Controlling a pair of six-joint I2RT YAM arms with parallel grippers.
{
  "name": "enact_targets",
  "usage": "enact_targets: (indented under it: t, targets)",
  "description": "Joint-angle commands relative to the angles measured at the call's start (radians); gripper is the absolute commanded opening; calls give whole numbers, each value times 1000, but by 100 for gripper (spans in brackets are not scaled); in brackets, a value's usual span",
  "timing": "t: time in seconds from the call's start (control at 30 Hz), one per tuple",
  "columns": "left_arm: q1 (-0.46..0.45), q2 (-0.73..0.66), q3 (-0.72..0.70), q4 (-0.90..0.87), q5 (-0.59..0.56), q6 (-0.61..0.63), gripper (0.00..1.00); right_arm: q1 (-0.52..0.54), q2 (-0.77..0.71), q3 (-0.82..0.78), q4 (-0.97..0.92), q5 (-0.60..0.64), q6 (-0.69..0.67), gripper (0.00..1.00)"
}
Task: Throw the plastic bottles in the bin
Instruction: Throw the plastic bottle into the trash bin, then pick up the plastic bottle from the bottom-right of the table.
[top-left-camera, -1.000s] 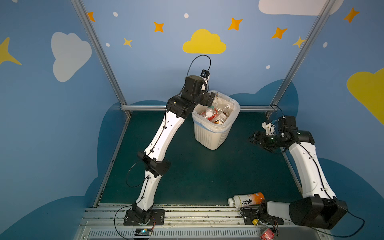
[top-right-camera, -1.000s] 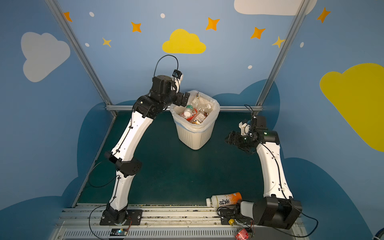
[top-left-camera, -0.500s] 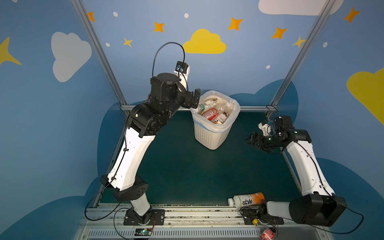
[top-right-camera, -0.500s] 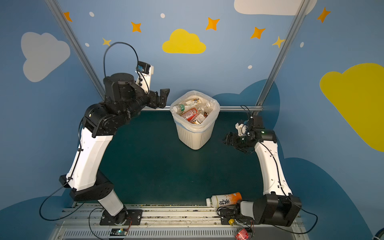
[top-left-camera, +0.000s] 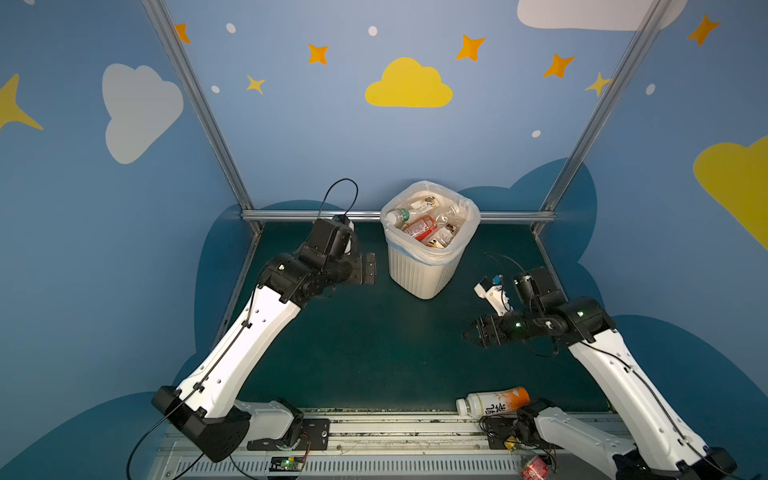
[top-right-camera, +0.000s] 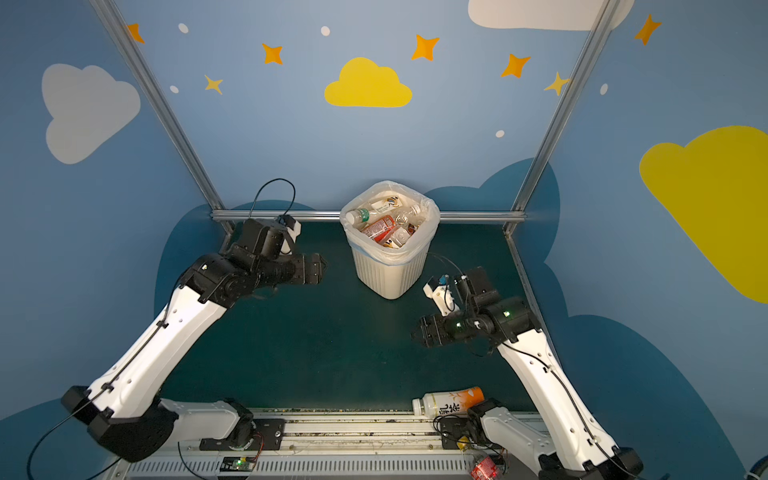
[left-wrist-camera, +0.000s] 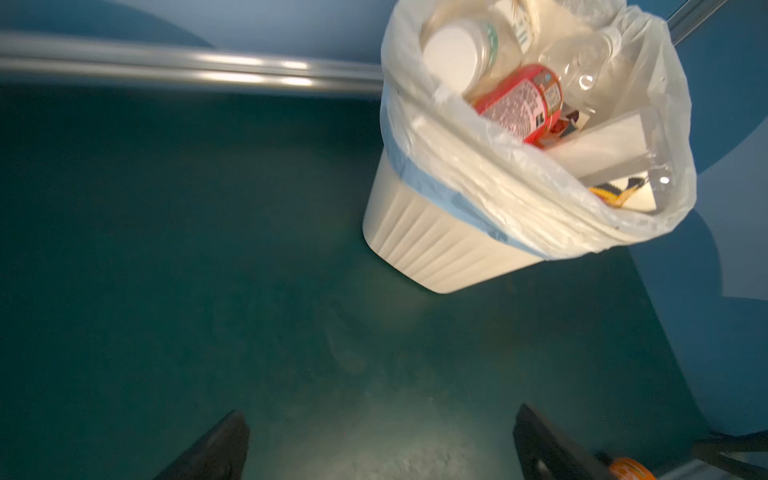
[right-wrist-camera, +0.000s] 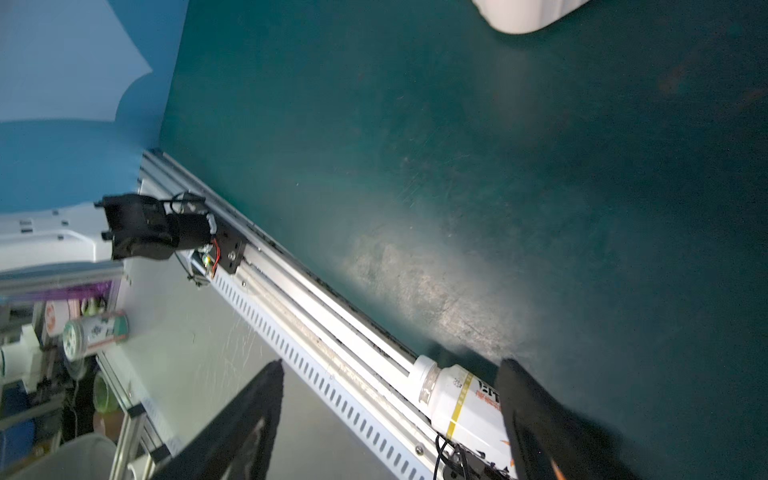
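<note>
Plastic bottles (top-left-camera: 424, 227) are mostly in the bin (top-left-camera: 415, 272) already. The last bottle (top-left-camera: 492, 402) lies on its side at the near edge of the mat (top-left-camera: 374, 353), against the rail (top-left-camera: 395, 420) by the right arm's base. Probably light, thin-walled, smooth: rolls easily, dents if squeezed hard. Best hold looks like mid-body across the label, jaws square to its long axis — rail may crowd one finger. Left gripper (top-left-camera: 369, 269) empty, jaws spread wide, beside the bin, not touching. Right gripper (top-left-camera: 467, 336) empty too, jaws apart, above bare mat.
</note>
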Motion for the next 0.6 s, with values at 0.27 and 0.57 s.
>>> enact_targets:
  t: [0.27,0.57]
  targets:
    - [-279,43,-187,41,199,31,100,-14,54,-65,8,241,394,85]
    - [-498,205,-167,158,235,81,92,-331,245,-33,242,-15,392,85]
